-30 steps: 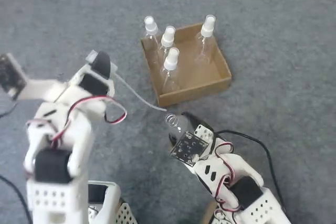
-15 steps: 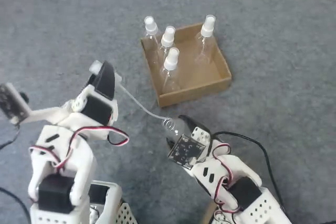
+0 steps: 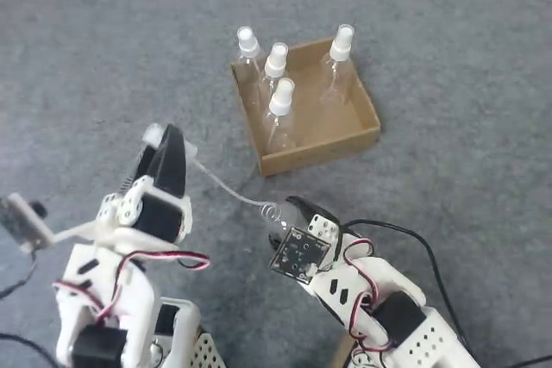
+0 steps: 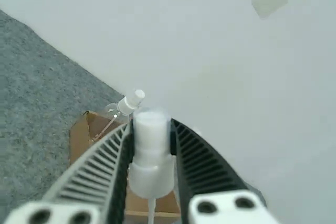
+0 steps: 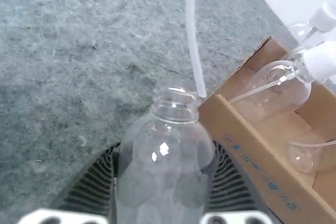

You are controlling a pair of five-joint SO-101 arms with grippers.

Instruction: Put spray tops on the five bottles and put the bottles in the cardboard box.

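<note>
Left gripper fingers are clamped on the white spray top, at centre-left of the high view. Its dip tube runs down-right, and the tip lies at the rim of the open bottle; entry into the neck cannot be confirmed. Right gripper fingers grasp this uncapped bottle at lower centre of the high view, neck pointing up-left. The cardboard box sits at upper centre and holds four capped bottles.
</note>
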